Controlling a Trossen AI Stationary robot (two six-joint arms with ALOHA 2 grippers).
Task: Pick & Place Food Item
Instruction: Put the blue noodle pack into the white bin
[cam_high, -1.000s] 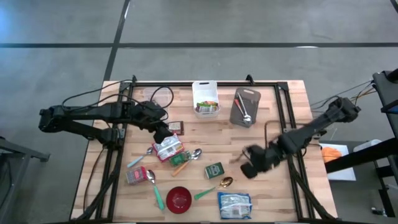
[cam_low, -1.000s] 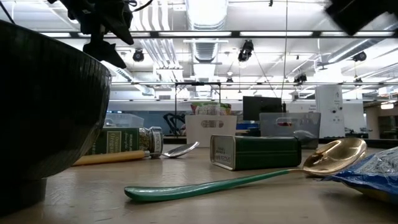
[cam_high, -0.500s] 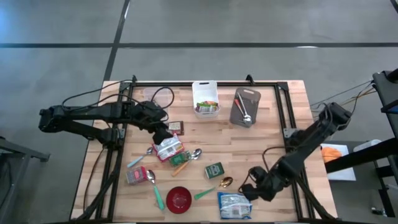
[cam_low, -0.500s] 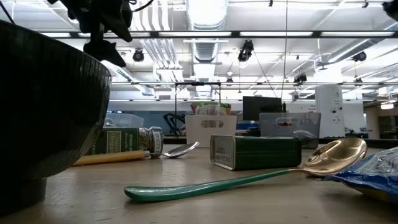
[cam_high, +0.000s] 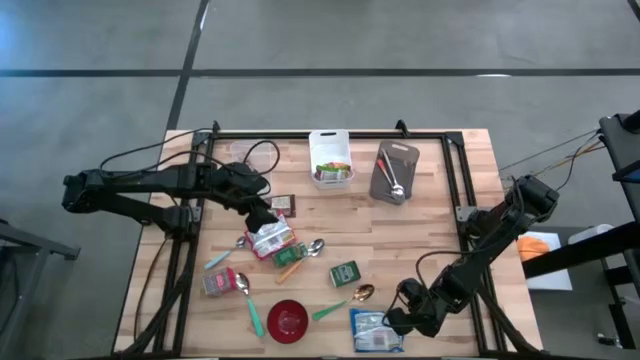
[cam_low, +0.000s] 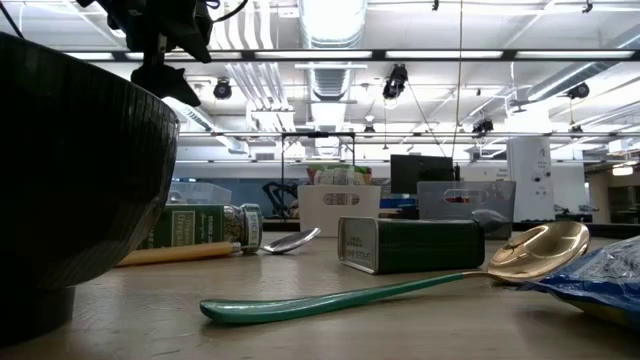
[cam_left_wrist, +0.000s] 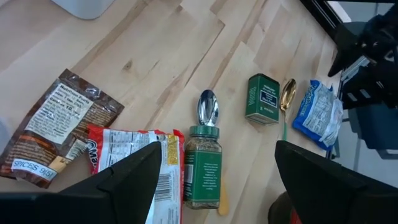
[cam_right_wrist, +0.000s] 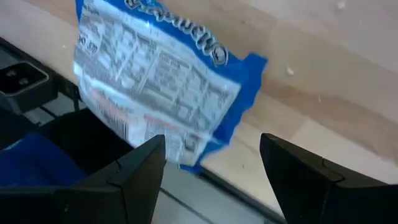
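Note:
A blue and white food bag (cam_high: 376, 330) (cam_right_wrist: 158, 81) lies flat near the table's near edge; its end shows in the low view (cam_low: 600, 280). My right gripper (cam_high: 397, 320) (cam_right_wrist: 212, 140) hovers open just right of it, tilted down, with the bag's corner ahead of its fingers. My left gripper (cam_high: 262, 215) (cam_left_wrist: 217, 149) hangs open above a red and white snack bag (cam_high: 270, 238) (cam_left_wrist: 127, 155) and a green spice jar (cam_left_wrist: 202, 168), touching neither. A brown pouch (cam_left_wrist: 53, 124) lies beside the snack bag.
A green tin (cam_high: 344, 273), a gold spoon (cam_high: 362, 293) and a red bowl (cam_high: 287, 320) lie left of the blue bag. A white basket (cam_high: 330, 160) and a grey utensil tray (cam_high: 393, 172) stand at the far side. The table's near edge (cam_right_wrist: 249, 168) runs under the bag's corner.
My right gripper has swung toward the table's near edge and come down, from the middle right of the table to just beside the blue bag. Its fingers have kept the same gap. The bag has not moved.

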